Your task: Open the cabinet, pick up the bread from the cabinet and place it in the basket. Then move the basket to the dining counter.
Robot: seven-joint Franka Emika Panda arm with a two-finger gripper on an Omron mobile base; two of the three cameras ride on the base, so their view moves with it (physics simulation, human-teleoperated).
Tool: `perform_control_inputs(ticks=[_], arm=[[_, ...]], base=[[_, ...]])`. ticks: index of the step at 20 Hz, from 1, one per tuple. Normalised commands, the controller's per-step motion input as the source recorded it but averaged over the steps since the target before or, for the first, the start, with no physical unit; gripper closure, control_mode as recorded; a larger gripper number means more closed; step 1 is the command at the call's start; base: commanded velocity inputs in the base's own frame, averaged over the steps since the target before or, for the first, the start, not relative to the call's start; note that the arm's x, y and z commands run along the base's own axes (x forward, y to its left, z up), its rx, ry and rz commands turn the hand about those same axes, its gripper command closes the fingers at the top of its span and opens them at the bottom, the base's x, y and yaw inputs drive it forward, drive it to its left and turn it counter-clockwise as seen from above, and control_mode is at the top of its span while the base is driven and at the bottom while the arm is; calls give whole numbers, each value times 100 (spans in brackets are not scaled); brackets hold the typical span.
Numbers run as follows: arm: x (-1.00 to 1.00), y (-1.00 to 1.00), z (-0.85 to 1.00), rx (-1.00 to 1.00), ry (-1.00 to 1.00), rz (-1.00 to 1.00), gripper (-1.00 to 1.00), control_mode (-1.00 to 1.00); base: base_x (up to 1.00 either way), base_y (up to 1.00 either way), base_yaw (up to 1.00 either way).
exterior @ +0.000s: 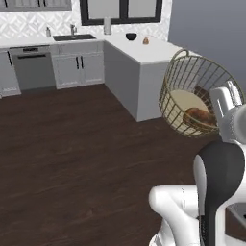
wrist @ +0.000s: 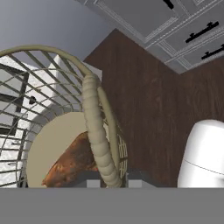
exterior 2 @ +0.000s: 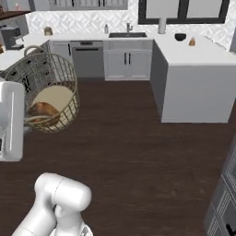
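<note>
Above the dark floor [exterior: 72, 158], the basket [exterior: 190, 81] hangs tilted in the air, the bread [exterior: 199, 116] lying inside on its tan base. The gripper [wrist: 113, 183] is clamped on the basket's handle [wrist: 97, 131]. The white counter [exterior: 144, 53] stands beyond, apart from the basket.

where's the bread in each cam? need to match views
Left base view: bread at right of centre, low inside the tilted basket.
Right base view: bread at left, on the basket's tan base.
Hand view: bread lower left, beside the basket handle.
Shared landmark: the basket.
</note>
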Motion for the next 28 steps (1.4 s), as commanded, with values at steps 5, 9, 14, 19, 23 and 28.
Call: perform_control_inputs(ticks=[5, 9, 14, 19, 23, 28], arm=[[0, 0, 0, 0, 0, 0, 100, 100], [0, 0, 0, 0, 0, 0, 100, 100], [0, 0, 0, 0, 0, 0, 100, 100], [0, 0, 0, 0, 0, 0, 100, 100], [0, 0, 0, 0, 0, 0, 100, 100], [0, 0, 0, 0, 0, 0, 100, 100]], base=[[100, -67, 32], [100, -44, 28], [100, -11, 18], [100, 0, 0], [100, -36, 11], [100, -94, 32]])
